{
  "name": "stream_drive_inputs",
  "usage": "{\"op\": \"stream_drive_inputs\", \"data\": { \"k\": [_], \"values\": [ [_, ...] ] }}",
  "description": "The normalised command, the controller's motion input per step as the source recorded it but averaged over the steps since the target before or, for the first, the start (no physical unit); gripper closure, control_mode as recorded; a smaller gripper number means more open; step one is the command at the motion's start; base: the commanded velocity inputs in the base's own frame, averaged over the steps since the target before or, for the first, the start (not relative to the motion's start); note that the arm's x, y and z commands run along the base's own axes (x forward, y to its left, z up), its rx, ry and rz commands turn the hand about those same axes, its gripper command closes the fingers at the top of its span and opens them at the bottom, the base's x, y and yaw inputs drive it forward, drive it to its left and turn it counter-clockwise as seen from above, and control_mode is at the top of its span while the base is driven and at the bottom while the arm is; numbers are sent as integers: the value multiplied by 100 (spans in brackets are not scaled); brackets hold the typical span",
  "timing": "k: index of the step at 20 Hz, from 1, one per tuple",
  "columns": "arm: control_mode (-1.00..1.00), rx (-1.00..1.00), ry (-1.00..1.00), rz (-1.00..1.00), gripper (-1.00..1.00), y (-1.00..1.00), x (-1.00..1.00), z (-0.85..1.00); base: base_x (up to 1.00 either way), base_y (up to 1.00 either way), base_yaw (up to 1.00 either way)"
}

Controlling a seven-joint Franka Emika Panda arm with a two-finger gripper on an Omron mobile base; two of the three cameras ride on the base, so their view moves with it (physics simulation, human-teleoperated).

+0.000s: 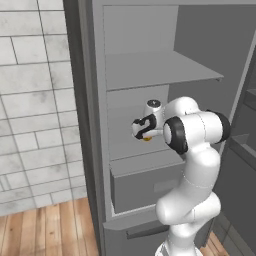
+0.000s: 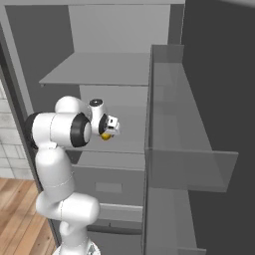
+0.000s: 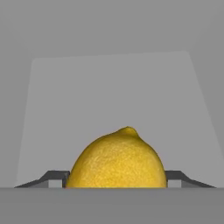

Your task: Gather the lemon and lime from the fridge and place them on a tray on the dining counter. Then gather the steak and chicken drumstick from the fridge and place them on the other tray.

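Grey shelves fill the open fridge, with tiled wall to its left. On the middle shelf sits the lemon, its pointed tip up in the hand view, between the fingers, touching or nearly so. Whether the gripper has clamped it, I cannot tell. The bent arm reaches in level; bare shelf lies beyond.

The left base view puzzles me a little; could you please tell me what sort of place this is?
Most likely a kitchen, at an open fridge: grey inner shelves and a drawer, a lemon between the gripper's fingers, white tiled wall and wooden floor beside it.
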Motion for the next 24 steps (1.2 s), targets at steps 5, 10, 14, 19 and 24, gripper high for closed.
{"op": "stream_drive_inputs", "data": {
  "k": [5, 10, 14, 19, 24],
  "values": [
    [-100, 0, -1, 0, 100, 0, -31, -13, 0, 0, 0],
    [-100, 3, -8, 0, 100, 0, -64, -6, 0, 0, 0],
    [-100, 6, -19, 0, 100, -13, -92, 30, 0, 0, 0],
    [-100, 9, -10, -1, 100, -32, -93, 69, 0, 0, 0],
    [-100, 11, -2, -7, 100, -22, -80, 98, 0, 0, 0]
  ]
}}
